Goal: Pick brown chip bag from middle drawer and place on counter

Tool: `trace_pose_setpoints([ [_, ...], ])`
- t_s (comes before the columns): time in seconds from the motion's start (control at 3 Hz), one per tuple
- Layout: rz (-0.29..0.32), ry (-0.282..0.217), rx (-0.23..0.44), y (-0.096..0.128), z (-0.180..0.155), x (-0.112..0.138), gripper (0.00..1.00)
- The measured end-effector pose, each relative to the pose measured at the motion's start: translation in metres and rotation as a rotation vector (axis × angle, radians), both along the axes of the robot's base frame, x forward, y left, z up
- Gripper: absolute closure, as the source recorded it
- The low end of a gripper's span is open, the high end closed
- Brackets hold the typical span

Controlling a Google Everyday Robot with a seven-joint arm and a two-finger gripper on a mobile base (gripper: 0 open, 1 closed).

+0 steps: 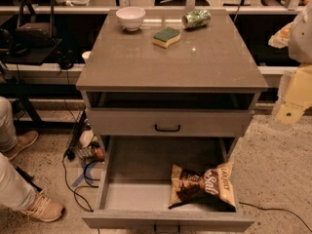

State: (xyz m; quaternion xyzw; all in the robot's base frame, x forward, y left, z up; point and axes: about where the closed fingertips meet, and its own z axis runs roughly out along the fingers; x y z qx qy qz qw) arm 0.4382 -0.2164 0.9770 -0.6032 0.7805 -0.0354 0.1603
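Though slumped crumpled in the near right corner of the open middle drawer (130,194), likely handles as a light, soft, slippery brown chip bag (202,186), best pinched at its top seam; the gripper (291,106) is wide open, off right of the counter (170,69)

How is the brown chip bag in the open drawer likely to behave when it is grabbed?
The brown chip bag looks crumpled, so it is probably floppy and light. Its foil-like surface suggests it may slip. It lies loose in the middle drawer, so a push could slide it. The pincer hangs right of the counter.
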Motion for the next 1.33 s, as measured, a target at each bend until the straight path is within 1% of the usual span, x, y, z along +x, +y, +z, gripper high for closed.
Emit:
trace_pose_setpoints([
  [0.33,0.0,0.0,0.0,0.0,0.0,0.0,0.0],
  [0.67,0.005,0.052,0.028,0.003,-0.031,0.0,0.0],
  [1.0,0.036,0.134,0.071,0.01,-0.095,-0.003,0.0],
  [1.33,0.087,0.229,0.172,0.025,-0.187,-0.009,0.0],
])
